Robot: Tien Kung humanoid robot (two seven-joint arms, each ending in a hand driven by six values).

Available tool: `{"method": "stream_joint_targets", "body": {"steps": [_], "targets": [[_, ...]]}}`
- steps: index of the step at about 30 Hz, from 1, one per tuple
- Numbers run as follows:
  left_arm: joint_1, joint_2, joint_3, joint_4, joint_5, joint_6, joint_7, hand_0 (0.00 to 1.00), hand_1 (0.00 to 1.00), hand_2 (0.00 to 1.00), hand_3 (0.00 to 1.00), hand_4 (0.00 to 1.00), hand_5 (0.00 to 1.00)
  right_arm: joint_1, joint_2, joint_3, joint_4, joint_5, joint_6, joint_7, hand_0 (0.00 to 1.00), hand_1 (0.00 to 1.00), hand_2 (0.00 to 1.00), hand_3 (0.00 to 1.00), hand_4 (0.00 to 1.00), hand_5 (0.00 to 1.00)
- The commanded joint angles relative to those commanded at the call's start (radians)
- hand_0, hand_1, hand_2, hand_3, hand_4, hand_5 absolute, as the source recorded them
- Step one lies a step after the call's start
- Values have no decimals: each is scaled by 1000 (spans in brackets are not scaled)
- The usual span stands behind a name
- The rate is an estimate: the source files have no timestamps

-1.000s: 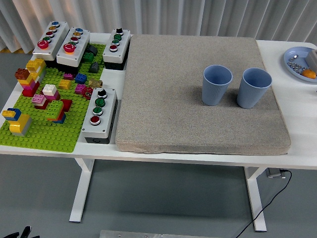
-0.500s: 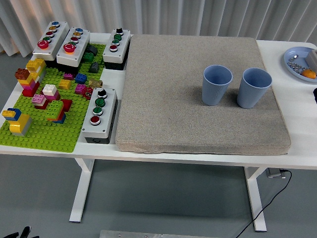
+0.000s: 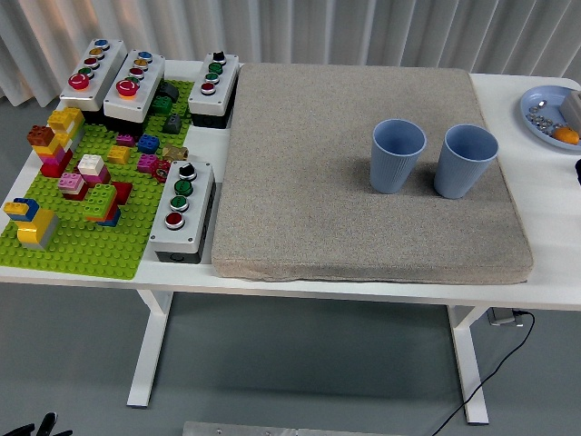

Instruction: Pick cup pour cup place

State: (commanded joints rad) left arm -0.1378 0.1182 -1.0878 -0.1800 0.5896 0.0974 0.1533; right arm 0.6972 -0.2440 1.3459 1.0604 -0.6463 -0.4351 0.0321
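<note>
Head view shows two blue cups standing upright on a grey mat (image 3: pixel 363 227) on the white table (image 3: pixel 545 272). The left cup (image 3: pixel 397 155) and the right cup (image 3: pixel 465 161) are side by side, close but not touching. Neither has moved from a moment ago. One new thing shows: a small dark bit (image 3: pixel 577 169) now peeks in at the right edge, where at first nothing was. It is likely the right arm coming in, so the pick-up seems about to start. Its fingers are out of sight, so I cannot tell how they are held. Only the left hand's fingertips show, at the bottom left. A blue plate (image 3: pixel 543 120) sits far right.
</note>
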Motion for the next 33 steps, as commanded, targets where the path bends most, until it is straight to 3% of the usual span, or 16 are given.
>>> {"method": "stream_joint_targets", "body": {"steps": [33], "targets": [[18,2,8,0,-14,4,2,693,708,736,650,487,980,-3,18,-34,-3,15,16,0,903,863,910,869,629,998]]}}
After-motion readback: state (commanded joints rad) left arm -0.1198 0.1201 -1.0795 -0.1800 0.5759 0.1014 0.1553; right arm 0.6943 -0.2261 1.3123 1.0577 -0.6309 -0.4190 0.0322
